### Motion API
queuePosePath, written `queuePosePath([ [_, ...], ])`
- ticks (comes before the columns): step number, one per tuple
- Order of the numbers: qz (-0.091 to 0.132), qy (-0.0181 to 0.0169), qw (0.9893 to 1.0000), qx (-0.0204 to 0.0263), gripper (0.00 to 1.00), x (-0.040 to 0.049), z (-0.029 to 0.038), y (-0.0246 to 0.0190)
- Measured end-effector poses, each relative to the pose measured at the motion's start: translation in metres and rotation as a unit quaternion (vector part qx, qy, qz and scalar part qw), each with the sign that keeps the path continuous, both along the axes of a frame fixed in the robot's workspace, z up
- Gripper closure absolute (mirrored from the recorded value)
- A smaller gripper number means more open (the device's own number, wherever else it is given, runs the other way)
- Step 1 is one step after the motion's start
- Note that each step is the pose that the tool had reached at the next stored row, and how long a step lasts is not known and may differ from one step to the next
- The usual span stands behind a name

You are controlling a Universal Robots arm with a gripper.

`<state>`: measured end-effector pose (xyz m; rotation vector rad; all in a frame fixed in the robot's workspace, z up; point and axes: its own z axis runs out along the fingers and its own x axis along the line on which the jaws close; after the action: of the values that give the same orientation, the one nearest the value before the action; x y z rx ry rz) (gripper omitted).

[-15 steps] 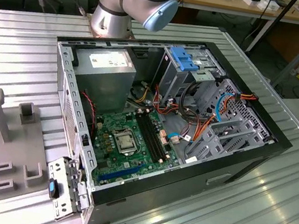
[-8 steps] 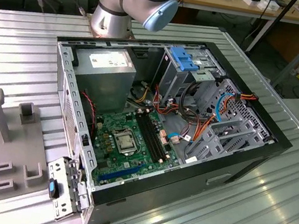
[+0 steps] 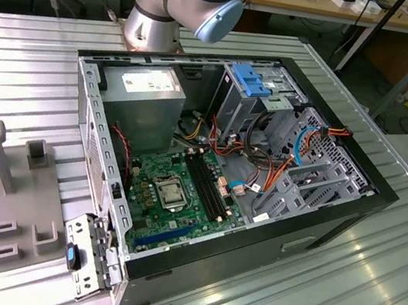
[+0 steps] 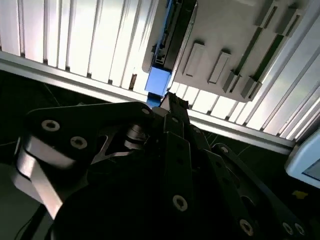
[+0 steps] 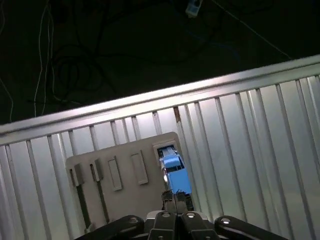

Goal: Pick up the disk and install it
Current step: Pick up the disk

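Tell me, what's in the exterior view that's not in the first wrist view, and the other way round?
Exterior view: the open computer, its green board and the arm. First wrist view: the gripper, plus dark floor with cables. Both: the grey holder, the disk standing in it, and the ribbed table.

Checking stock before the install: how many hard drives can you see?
1. The disk stands on edge in the grey holder plate on the table, near the gripper in both wrist views. Others may be hidden inside the computer case.
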<state>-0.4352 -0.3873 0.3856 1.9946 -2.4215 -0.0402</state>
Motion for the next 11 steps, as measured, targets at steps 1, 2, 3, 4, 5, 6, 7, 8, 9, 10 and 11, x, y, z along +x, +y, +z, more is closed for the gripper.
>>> queuePosePath([
  [1,0.019,-0.0005,0.9998,-0.0001,0.89,0.0,-0.0002,0.0],
  [2,0.036,-0.001,0.9994,-0.0001,0.89,0.0,-0.0003,0.0],
  [3,0.051,-0.0013,0.9987,-0.0001,0.89,0.0,-0.0004,0.0],
  [4,0.065,-0.0017,0.9979,-0.0002,0.89,0.0,-0.0005,0.0],
  [5,0.082,-0.0022,0.9966,-0.0004,0.89,0.0,-0.0006,0.0],
  [6,0.088,-0.0024,0.9961,-0.0008,0.89,-0.0001,-0.0007,0.0],
  [7,0.089,-0.0024,0.996,-0.0008,0.89,-0.0001,-0.0007,0.0],
  [8,0.089,-0.0024,0.996,-0.0008,0.89,-0.0001,-0.0007,0.0],
  [9,0.089,-0.0024,0.996,-0.0007,0.89,-0.0001,-0.0007,0.0],
  [10,0.09,-0.0024,0.996,-0.0005,0.89,-0.0001,-0.0007,0.0],
  [11,0.09,-0.0024,0.996,-0.0005,0.89,-0.0001,-0.0006,0.0],
])
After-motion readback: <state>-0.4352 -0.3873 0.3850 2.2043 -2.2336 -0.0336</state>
